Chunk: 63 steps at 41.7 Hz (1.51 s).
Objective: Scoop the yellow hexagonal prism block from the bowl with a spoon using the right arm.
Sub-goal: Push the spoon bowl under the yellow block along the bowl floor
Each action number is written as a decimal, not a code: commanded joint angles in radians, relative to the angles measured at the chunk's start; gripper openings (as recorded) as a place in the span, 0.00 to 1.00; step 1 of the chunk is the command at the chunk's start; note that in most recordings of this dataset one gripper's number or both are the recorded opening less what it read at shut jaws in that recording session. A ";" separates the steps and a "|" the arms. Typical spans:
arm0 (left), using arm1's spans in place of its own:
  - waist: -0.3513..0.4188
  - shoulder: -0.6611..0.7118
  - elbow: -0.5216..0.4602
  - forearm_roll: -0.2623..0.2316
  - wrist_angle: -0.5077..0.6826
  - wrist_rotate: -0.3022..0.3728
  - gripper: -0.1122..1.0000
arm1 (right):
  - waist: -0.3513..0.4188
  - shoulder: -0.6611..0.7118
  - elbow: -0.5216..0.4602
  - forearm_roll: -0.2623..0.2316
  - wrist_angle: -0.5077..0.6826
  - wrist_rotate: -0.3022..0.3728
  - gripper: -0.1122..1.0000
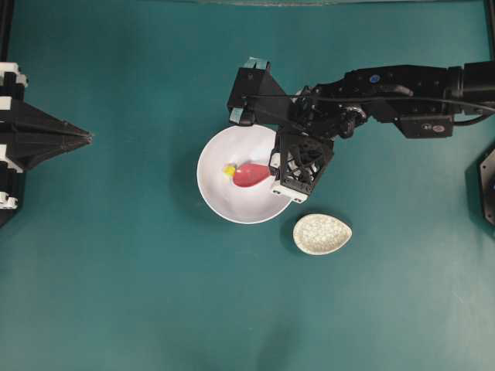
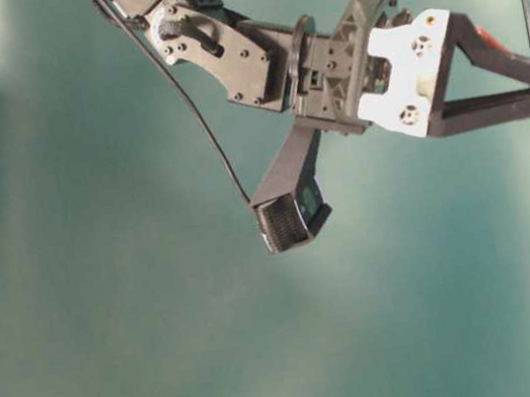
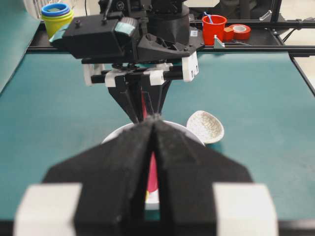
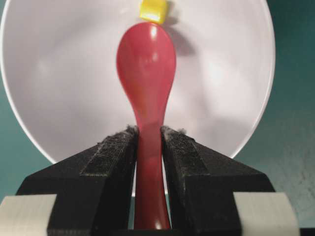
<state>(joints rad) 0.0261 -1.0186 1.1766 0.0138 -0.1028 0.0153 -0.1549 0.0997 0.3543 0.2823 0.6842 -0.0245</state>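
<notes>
A teal table (image 1: 116, 294) with a black rail (image 3: 256, 49) holding cups (image 3: 56, 14) at its far edge.

From the bowl (image 1: 224, 202), the teal table (image 1: 116, 294) lies open at six through nine o'clock, while the right arm (image 1: 387, 93) blocks twelve to three, the speckled dish (image 1: 322, 234) sits at four, and the left gripper (image 1: 46, 137) waits far at nine.

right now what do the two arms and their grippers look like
Both arms are black. The right arm has a thin black cable along it, and the right gripper has black padded fingers with white blocks behind. The left gripper has matching pointed black fingers with white blocks.
</notes>
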 commanded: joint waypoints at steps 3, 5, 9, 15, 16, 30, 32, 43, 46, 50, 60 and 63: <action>0.002 0.011 -0.011 0.003 -0.009 0.000 0.10 | 0.002 -0.015 -0.025 -0.005 -0.026 -0.002 0.31; 0.002 0.011 -0.011 0.003 -0.011 0.000 0.10 | 0.002 -0.015 -0.023 -0.005 -0.034 -0.002 0.32; 0.002 0.011 -0.011 0.003 -0.011 -0.002 0.10 | 0.002 -0.015 -0.023 -0.006 -0.046 -0.002 0.31; 0.002 0.009 -0.011 0.003 -0.011 0.000 0.10 | 0.002 -0.015 -0.025 -0.023 -0.058 0.000 0.31; 0.002 0.009 -0.009 0.003 -0.011 -0.002 0.10 | 0.002 -0.015 -0.025 -0.026 -0.061 0.000 0.31; 0.002 0.006 -0.011 0.003 -0.011 -0.003 0.10 | 0.002 -0.015 -0.023 -0.040 -0.095 0.000 0.31; 0.000 0.006 -0.012 0.003 -0.011 -0.003 0.10 | 0.002 -0.015 -0.025 -0.041 -0.097 0.000 0.31; 0.002 0.005 -0.011 0.003 -0.011 -0.005 0.10 | 0.002 -0.015 -0.025 -0.043 -0.110 -0.002 0.31; 0.002 0.005 -0.011 0.003 -0.011 -0.006 0.10 | 0.000 -0.015 -0.025 -0.043 -0.115 -0.002 0.31; 0.002 0.005 -0.011 0.003 -0.011 -0.006 0.10 | 0.002 -0.015 -0.025 -0.044 -0.120 -0.002 0.31; 0.002 0.005 -0.011 0.003 -0.011 -0.006 0.10 | 0.002 -0.015 -0.026 -0.044 -0.133 -0.002 0.31; 0.002 0.005 -0.011 0.003 -0.011 -0.006 0.10 | 0.002 -0.015 -0.026 -0.044 -0.137 -0.002 0.31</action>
<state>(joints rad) 0.0245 -1.0186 1.1750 0.0153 -0.1012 0.0107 -0.1534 0.1012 0.3543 0.2393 0.5584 -0.0245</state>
